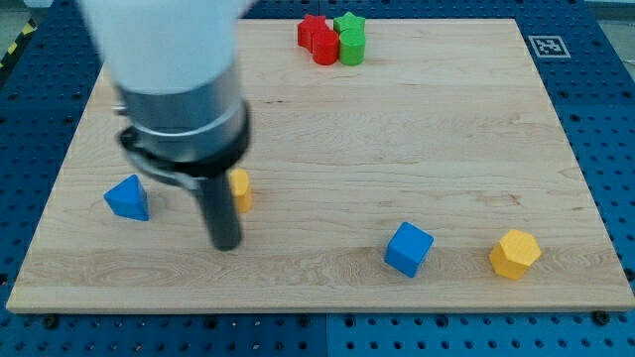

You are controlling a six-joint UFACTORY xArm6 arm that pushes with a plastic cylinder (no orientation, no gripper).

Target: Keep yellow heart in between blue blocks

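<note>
A yellow heart [241,188] lies at the view's lower left, mostly hidden behind my rod. A blue triangular block [127,198] lies to its left. A blue cube [409,248] lies well to its right, near the bottom edge. My tip [227,244] rests on the board just below and slightly left of the yellow heart, close to it; whether they touch cannot be told.
A yellow hexagonal block [515,254] lies at the view's lower right. At the top, a red star [313,28], a red block [325,47], a green star [348,22] and a green block [351,46] cluster together. The wooden board [417,139] ends at the blue perforated table.
</note>
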